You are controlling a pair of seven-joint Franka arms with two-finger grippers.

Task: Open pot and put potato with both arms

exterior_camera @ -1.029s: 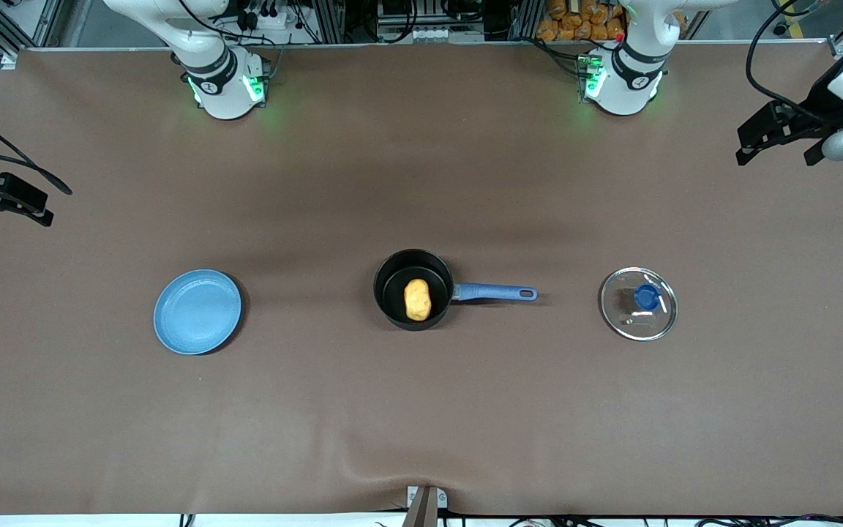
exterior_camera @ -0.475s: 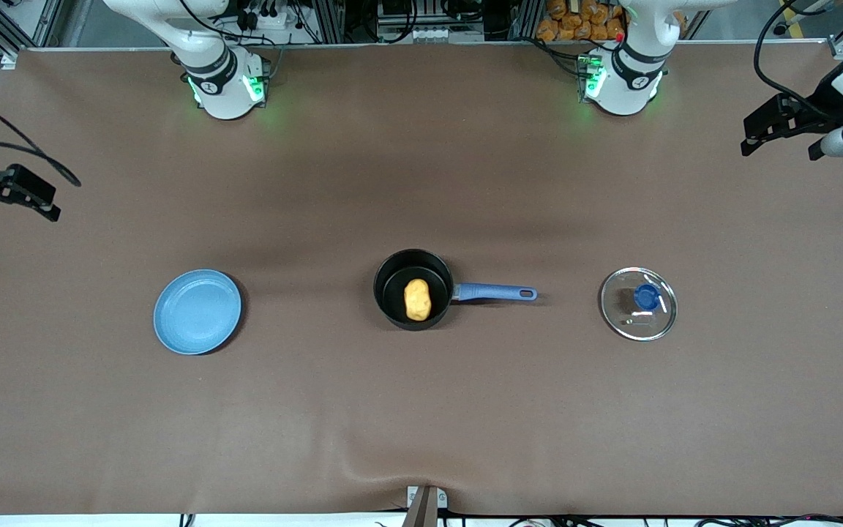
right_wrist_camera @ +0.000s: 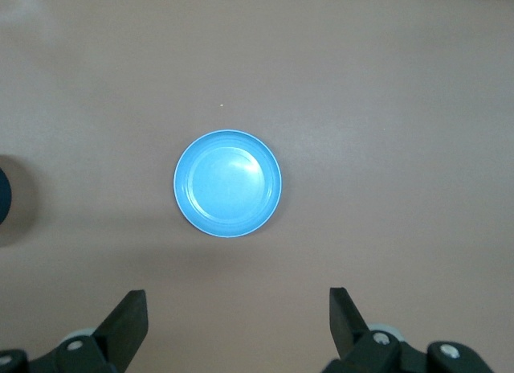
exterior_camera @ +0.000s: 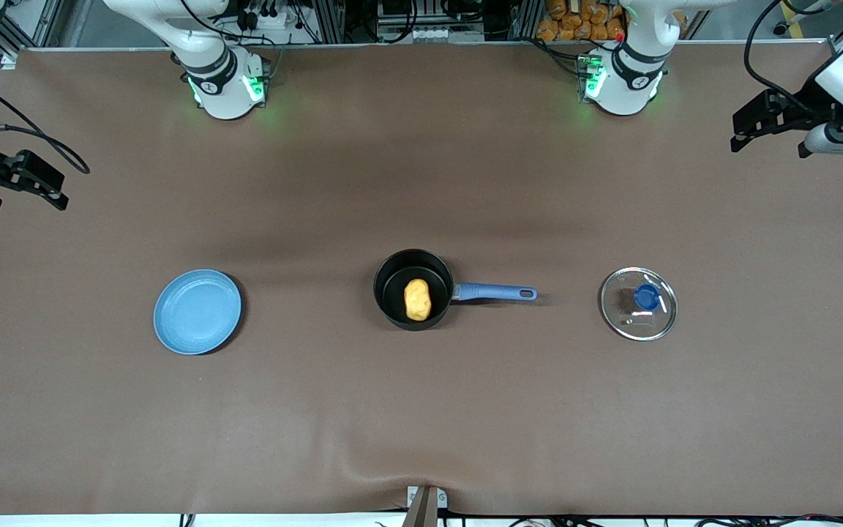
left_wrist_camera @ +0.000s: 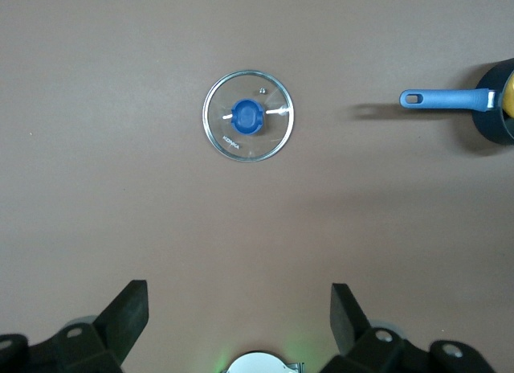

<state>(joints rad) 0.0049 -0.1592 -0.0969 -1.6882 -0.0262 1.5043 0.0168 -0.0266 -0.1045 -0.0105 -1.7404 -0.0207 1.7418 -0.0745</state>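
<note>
The potato (exterior_camera: 417, 299) was seen in the pot (exterior_camera: 413, 289), the lid (exterior_camera: 638, 304) set aside toward the left arm's end. The left gripper (exterior_camera: 767, 132) and right gripper (exterior_camera: 19, 192) were held high, fingers apart, empty, seemingly because the task was done.

The front view looks down from high across the surface (exterior_camera: 421, 410) toward the 2 arm bases. The left wrist view looks straight down on the lid (left_wrist_camera: 248, 116), the right wrist view on the plate (right_wrist_camera: 228, 182); the front view shows both.
</note>
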